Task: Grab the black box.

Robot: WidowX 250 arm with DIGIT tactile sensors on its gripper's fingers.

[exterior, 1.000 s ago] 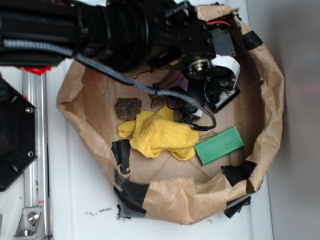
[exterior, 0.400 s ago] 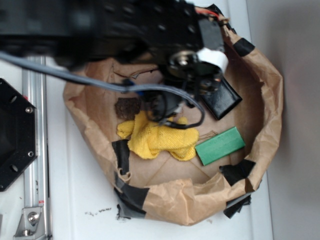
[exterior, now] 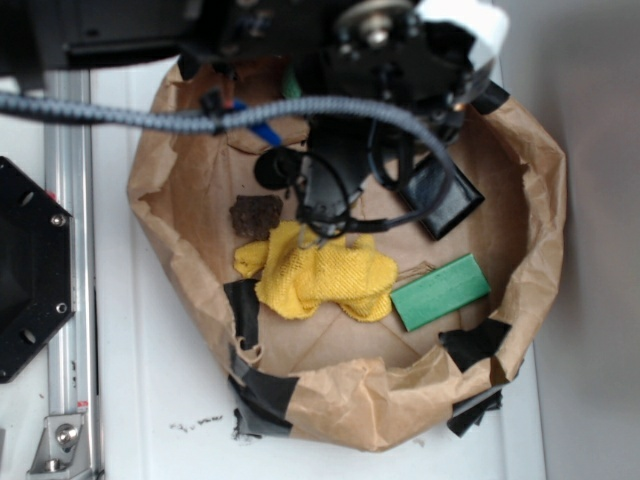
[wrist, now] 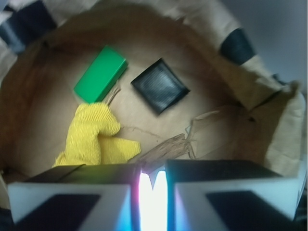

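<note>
Inside the brown paper rim (exterior: 545, 200), my arm (exterior: 330, 60) spans the top of the exterior view, hiding part of the floor. In the wrist view the yellow cloth (wrist: 94, 137) lies at 9 o'clock, the green block (wrist: 100, 73) at 11, and the black box (wrist: 160, 85) just above centre, flat and untouched. My gripper (wrist: 153, 192) has its pads nearly together, holding nothing. Risk, as I judge it: descending so narrow, I would strike the box lid, or snag the cloth.
</note>
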